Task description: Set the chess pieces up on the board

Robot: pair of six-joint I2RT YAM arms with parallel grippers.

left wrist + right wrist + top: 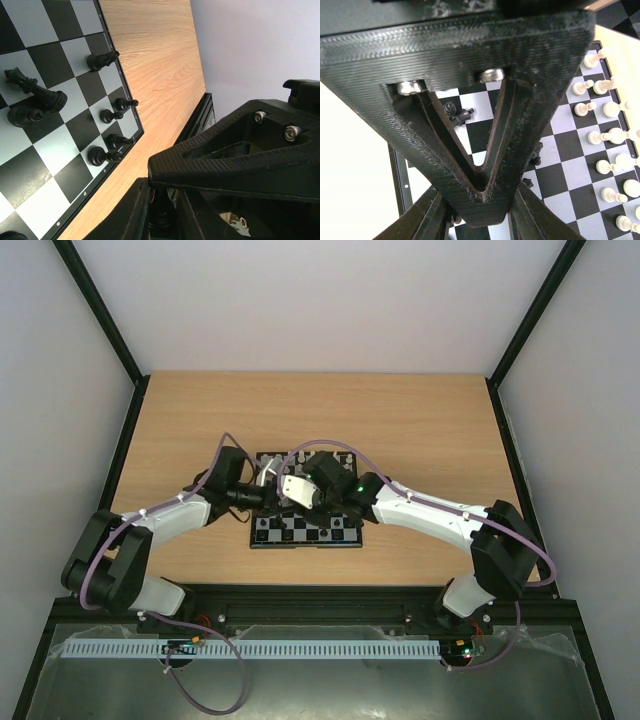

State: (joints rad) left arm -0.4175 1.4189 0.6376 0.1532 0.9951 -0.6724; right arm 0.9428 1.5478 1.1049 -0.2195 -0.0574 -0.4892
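The left end effector (161,216) has its two black fingers (134,217) drawn almost together, with a small black chessman (161,210) pinched between them. It hangs over the light-brown wooden worktop (400,420), just beside one edge of the small checkered chessboard with black and pale grey squares and a thin dark border (52,145). On the board near that edge are several black chessmen: four small pawns (111,116) close to the border, a knight-shaped piece (102,60) further along it, and two larger pieces (50,99) close together farther inward, one of them tilted over.

The right end effector (479,220) has its fingers (422,220) standing apart, partly open. A black V-shaped bracket (480,150) hides most of the gap, so I cannot tell whether anything sits there. It hovers directly above the board. Two black pieces (457,112) lie on a dark square just behind the bracket, and more dark pieces (535,156) peep out at its right side. Along the board's right side in this view, two rows of white chessmen (607,135) stand upright.

From above, both end effectors meet over the board's far half. The board lies at the middle of the worktop, with the white arms reaching in from left and right.
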